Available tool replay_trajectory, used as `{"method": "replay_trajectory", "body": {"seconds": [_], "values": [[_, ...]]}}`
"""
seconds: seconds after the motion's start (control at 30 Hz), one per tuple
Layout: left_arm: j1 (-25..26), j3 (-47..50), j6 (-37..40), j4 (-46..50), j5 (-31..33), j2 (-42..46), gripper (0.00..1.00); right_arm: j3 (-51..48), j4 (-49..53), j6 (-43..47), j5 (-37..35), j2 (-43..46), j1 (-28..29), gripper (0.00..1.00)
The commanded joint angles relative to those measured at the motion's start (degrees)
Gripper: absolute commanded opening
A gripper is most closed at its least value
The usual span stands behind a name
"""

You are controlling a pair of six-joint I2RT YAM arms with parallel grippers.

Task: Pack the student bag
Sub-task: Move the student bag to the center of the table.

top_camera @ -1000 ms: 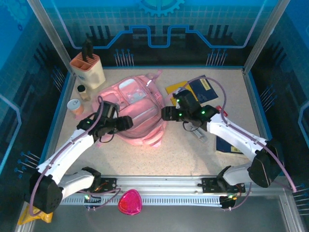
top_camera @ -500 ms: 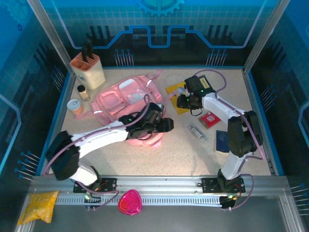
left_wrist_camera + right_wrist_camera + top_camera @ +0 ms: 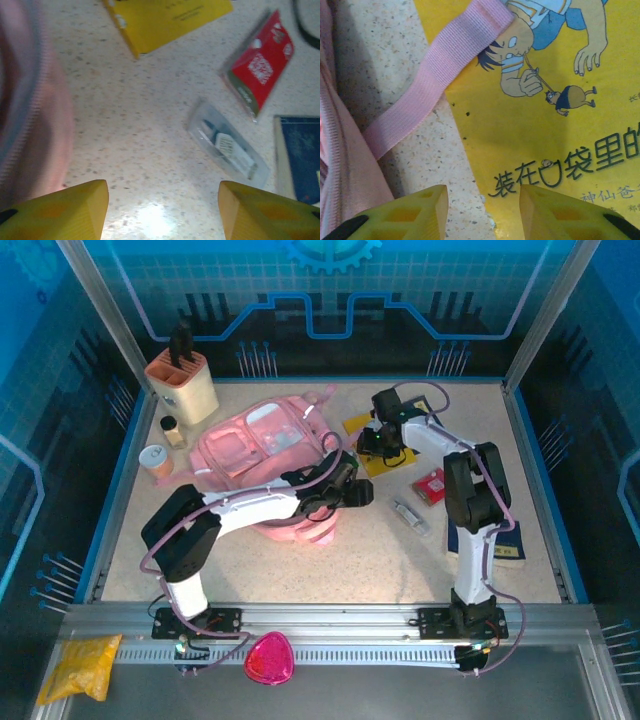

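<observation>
From above I see the student bag [image 3: 262, 452] lying in the left half of the table [image 3: 350, 565], toward the back. The left gripper [image 3: 360, 495] reaches across the bag's near right corner and hangs over bare table just beside it; in the left wrist view its yellow fingers [image 3: 65, 215] stand well apart, with nothing between them. Ahead of them lie a clear packet [image 3: 227, 145], a red packet [image 3: 260, 65] and the corner of a blue book [image 3: 300, 160]. The right gripper [image 3: 482, 210] is over the edge of a yellow book [image 3: 545, 125], which lies just to the right of the bag; its fingers [image 3: 570, 215] are also apart and hold nothing. A pink strap [image 3: 435, 70] of the bag lies across one corner of this book, touching it.
</observation>
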State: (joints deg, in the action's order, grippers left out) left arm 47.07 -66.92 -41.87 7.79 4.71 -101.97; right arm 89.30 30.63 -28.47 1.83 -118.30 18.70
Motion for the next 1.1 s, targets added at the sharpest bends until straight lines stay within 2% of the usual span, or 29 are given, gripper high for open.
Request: {"method": "replay_trajectory", "body": {"seconds": [0.0, 0.1, 0.37, 0.47, 0.67, 0.87, 1.07], "values": [[-0.9, 3.3, 0.3, 3.0, 2.6, 1.5, 0.6, 2.6, 2.3, -0.1, 1.7, -2.8, -0.9, 0.42], [-0.9, 5.4, 0.4, 4.4, 3.3, 3.5, 0.6, 3.5, 3.1, -0.1, 3.1, -4.0, -0.8, 0.42], [-0.9, 8.4, -2.5, 10.4, 7.2, 10.4, 0.59, -2.6, 0.9, -0.6, 2.6, -2.5, -0.2, 0.43], [-0.9, 9.4, -3.1, 8.7, 5.9, 13.3, 0.59, -4.9, 0.7, -0.7, 2.2, -1.4, -0.1, 0.43], [-0.8, 9.7, -5.2, 5.6, 4.2, 16.1, 0.6, -15.0, -3.0, -2.8, 2.1, 4.8, 1.3, 0.43], [-0.8, 11.1, -7.6, 4.8, 5.4, 18.2, 0.6, -28.9, -8.9, -5.3, 1.1, 12.6, 4.0, 0.41], [-0.4, 14.8, -10.7, 2.5, 6.2, 22.5, 0.58, -38.6, -11.4, -8.9, 2.6, 23.2, 9.5, 0.41]]}}
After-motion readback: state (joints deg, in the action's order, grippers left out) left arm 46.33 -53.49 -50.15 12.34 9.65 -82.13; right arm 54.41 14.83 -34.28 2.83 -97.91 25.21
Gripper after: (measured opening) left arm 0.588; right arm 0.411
